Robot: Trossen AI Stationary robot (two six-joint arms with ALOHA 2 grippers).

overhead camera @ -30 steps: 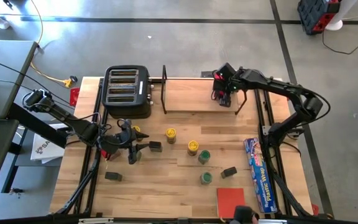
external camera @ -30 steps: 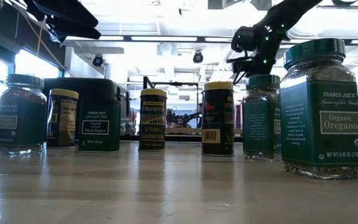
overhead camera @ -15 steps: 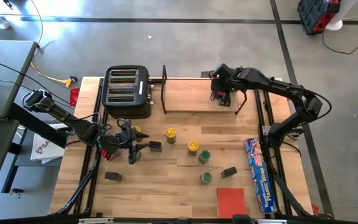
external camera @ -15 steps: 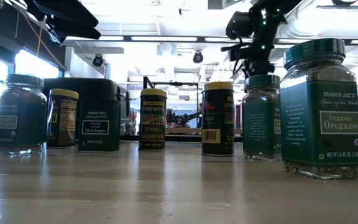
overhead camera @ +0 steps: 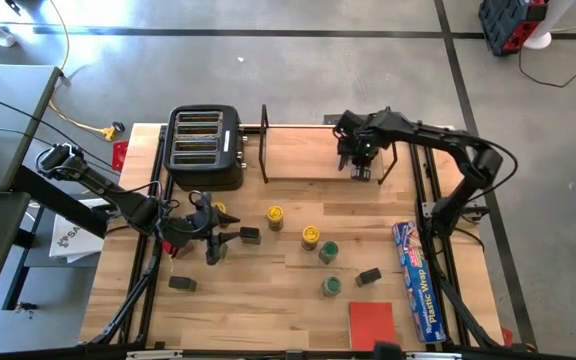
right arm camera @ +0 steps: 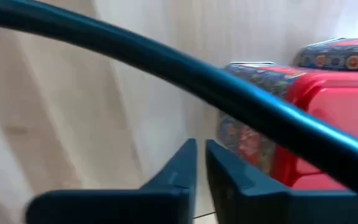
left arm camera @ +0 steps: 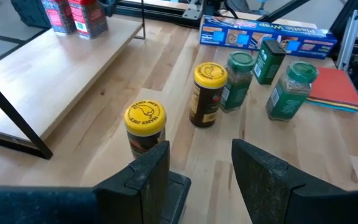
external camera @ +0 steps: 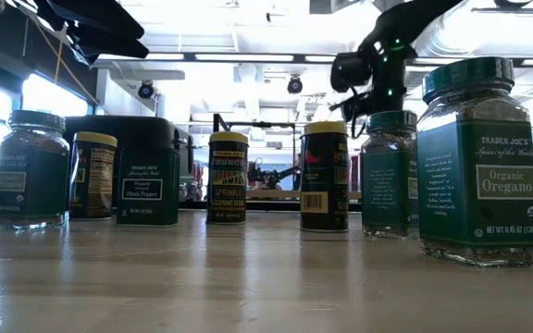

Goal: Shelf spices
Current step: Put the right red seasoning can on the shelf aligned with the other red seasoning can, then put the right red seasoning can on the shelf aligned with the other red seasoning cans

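The shelf (overhead camera: 313, 152), a light-wood board in a black wire frame, stands at the table's far side. Two red tins (left arm camera: 73, 14) stand on its right end. My right gripper (overhead camera: 357, 160) hangs over that end, pointing down, shut with nothing between its fingers (right arm camera: 201, 165); the red tin (right arm camera: 334, 106) stands beside it, apart. My left gripper (left arm camera: 201, 171) is open near the table's left, a yellow-lidded jar (left arm camera: 145, 123) just ahead of it. More spices stand mid-table: yellow-lidded jars (overhead camera: 275, 215) (overhead camera: 310, 236), green-lidded jars (overhead camera: 327, 250) (overhead camera: 332, 287) and black tins (overhead camera: 250, 235) (overhead camera: 369, 275).
A black four-slot toaster (overhead camera: 206, 147) stands left of the shelf. A long blue plastic-wrap box (overhead camera: 419, 280) lies along the right edge, and a flat red square (overhead camera: 371, 323) lies at the near edge. Another black tin (overhead camera: 182, 283) sits near left. A cable crosses before my right gripper.
My right gripper has tipped steeper, pointing more straight down over the shelf's right end, and has shifted a little toward the table's near edge beside the red tins. The spices on the table stand where they were.
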